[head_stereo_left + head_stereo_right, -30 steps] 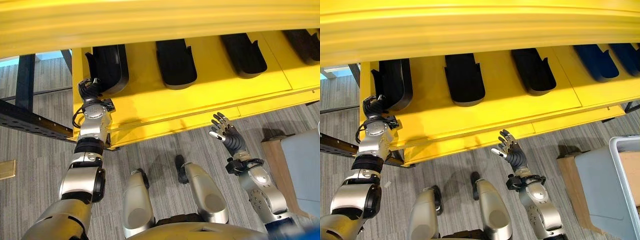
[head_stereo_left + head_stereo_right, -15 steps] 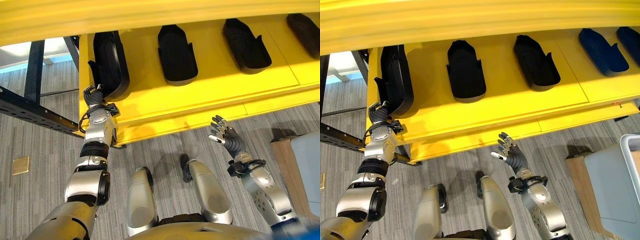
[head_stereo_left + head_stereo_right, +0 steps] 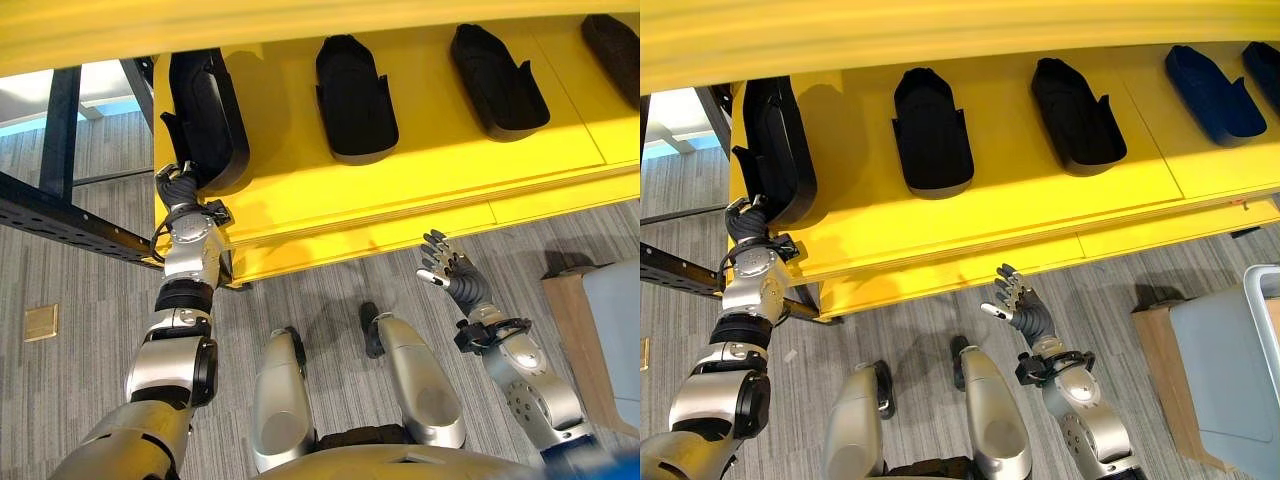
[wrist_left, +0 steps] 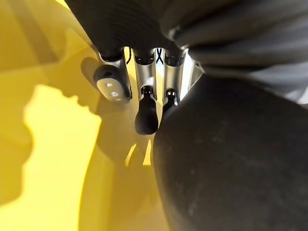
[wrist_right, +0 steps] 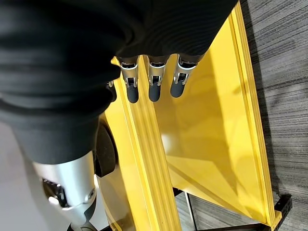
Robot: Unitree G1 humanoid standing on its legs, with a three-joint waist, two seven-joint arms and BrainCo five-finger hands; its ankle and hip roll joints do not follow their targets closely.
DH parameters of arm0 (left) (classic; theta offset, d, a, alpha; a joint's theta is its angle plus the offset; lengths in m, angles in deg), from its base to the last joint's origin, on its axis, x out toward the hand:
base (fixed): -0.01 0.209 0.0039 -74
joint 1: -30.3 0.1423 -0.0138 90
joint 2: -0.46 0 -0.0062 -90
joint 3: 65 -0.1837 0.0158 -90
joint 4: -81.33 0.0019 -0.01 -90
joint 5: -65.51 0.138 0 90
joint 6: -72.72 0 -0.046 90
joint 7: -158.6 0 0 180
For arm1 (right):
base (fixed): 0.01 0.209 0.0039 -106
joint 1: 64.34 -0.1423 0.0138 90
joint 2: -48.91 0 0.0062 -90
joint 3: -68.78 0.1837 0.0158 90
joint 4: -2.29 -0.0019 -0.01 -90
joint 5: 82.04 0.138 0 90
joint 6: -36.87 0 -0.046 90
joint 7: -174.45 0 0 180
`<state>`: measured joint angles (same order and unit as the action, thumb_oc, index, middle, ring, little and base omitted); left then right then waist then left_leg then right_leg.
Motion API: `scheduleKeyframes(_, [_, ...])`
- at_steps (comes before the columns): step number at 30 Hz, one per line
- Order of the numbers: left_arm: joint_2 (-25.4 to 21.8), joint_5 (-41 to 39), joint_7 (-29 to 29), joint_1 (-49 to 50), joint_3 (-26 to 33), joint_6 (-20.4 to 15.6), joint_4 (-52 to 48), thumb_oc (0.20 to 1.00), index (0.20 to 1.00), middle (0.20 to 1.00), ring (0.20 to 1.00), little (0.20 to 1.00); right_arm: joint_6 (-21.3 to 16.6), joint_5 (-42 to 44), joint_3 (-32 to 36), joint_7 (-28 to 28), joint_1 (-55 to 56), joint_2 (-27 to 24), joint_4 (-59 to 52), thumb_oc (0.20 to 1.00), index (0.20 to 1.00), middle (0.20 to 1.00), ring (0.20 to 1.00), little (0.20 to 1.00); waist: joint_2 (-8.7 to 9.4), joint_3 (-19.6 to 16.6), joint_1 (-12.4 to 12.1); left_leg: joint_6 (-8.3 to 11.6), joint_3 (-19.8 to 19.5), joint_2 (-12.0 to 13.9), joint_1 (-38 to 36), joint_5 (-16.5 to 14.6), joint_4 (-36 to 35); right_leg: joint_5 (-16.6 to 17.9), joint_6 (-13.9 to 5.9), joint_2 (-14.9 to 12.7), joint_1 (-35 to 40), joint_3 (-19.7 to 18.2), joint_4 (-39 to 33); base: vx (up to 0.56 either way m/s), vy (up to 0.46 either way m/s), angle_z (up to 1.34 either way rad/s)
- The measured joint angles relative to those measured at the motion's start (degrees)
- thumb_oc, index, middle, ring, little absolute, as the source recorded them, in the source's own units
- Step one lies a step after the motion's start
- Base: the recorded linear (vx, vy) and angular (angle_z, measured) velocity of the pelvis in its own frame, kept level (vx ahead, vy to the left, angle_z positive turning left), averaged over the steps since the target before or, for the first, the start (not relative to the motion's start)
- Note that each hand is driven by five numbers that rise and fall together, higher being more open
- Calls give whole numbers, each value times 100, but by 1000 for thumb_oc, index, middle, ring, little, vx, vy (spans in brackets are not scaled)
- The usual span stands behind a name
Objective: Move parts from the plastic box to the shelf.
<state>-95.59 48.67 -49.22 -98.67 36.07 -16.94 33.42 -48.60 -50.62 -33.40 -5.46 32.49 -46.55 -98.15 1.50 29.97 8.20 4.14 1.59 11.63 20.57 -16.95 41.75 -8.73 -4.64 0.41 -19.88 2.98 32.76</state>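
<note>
A yellow shelf (image 3: 400,190) spans the view. At its far left a black part (image 3: 200,115) lies tilted on its side. My left hand (image 3: 178,188) is at that part's near end, with its fingers (image 4: 146,108) curled against the part (image 4: 231,163) over the shelf surface. Beyond the shelf's front edge, my right hand (image 3: 447,272) hangs open over the floor, fingers spread and holding nothing. The grey plastic box (image 3: 1240,370) stands at the right edge.
More black parts (image 3: 355,95) (image 3: 497,75) lie in a row on the shelf, with blue parts (image 3: 1215,80) further right. A black metal frame (image 3: 60,215) stands left of the shelf. The box sits on a brown stand (image 3: 1150,345).
The camera has shifted, so the shelf sits a little differently in view. My left hand stays at the black part's near end, and my right hand stays open below the shelf.
</note>
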Motion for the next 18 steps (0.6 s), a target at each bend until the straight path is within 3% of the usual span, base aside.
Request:
scheduleKeyframes(1, [0, 3, -3, 22, 40, -6, -74, 200, 200, 200, 200, 200, 0, 1, 4, 1, 19, 0, 0, 1000, 1000, 1000, 1000, 1000, -8, 5, 14, -10, 1, -4, 48, -25, 38, -1, -3, -5, -50, -3, 66, 35, 24, -2])
scheduleKeyframes(2, [3, 3, 3, 33, 57, -20, -104, 485, 485, 485, 485, 485, 0, 2, -3, -3, 48, 3, 0, 1000, 1000, 1000, 1000, 1000, -8, 23, 6, -7, 0, -5, 48, -26, 46, -5, -2, -9, -57, -7, 79, 36, 23, 0])
scheduleKeyframes(3, [6, -2, -3, 36, 102, -23, -128, 821, 821, 821, 821, 821, 1, 6, -2, -5, 77, 3, 0, 1000, 1000, 1000, 1000, 1000, -3, 32, 1, -6, -2, -5, 47, -26, 47, -16, -3, -9, -64, -6, 102, 0, 0, 0])
scheduleKeyframes(4, [0, -2, -3, 40, 156, -25, -122, 1000, 1000, 1000, 1000, 1000, 1, 77, -2, -5, 89, 2, 0, 1000, 1000, 1000, 1000, 1000, 7, 38, -2, 2, -5, -4, 41, -21, 48, -29, 18, -9, -66, -4, 109, 0, 0, 0])
scheduleKeyframes(18, [-60, -139, 0, 35, 213, -86, 18, 1000, 1000, 1000, 1000, 1000, 0, 175, -20, -5, 98, -4, -2, 1000, 1000, 1000, 1000, 1000, 0, 47, -34, 29, -23, -2, 14, -4, 61, -29, 18, -8, -50, 7, 158, 0, 0, 0])
